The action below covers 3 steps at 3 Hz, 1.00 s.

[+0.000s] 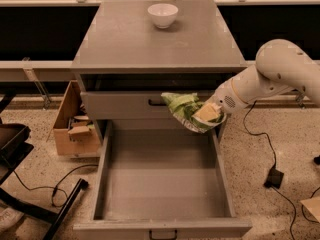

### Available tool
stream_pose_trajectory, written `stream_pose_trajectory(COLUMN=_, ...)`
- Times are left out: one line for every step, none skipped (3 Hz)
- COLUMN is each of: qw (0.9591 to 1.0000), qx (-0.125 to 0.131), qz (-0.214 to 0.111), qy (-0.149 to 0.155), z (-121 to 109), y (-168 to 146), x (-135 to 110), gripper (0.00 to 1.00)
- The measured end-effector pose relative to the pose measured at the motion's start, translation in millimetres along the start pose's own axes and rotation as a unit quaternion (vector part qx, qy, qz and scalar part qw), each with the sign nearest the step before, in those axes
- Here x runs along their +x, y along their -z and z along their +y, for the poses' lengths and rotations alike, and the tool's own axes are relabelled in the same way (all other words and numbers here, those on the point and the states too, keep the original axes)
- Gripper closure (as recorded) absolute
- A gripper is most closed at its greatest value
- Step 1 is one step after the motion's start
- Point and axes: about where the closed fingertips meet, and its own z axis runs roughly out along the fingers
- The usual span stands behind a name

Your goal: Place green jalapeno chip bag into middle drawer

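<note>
**Bag** (184, 110): crumpled green foil, held in the air above the rear right corner of the open drawer (102, 179) and just in front of the upper drawer front (120, 105). As far as can be seen, it touches neither the bed nor the walls. It is judged light, soft and slippery, with fragile contents, so a pinch on a flattened edge or seam would suit it better than a squeeze across the belly.

**End effector** (209, 114): clenched on the bag's right end, with the bag hanging out leftward. The white arm (272, 76) reaches in from the right.

**Surroundings:** the desk (125, 44) above carries a white bowl (162, 15) near its back edge. A cardboard box (75, 129) sits on the floor to the left.
</note>
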Motion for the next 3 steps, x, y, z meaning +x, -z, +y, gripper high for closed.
stream_pose_trajectory(qw=0.9998, qx=-0.011, qz=0.015, qy=-0.006, z=2.7, y=-25.6, x=1.0, gripper=1.00)
stream_pose_trajectory(qw=0.9985, qx=-0.044, qz=0.025, qy=-0.023, z=18.4, y=-80.6, x=15.4, gripper=1.00)
stream_pose_trajectory(qw=0.9956, qx=-0.079, qz=0.034, qy=-0.037, z=38.8, y=-146.3, x=30.6, gripper=1.00)
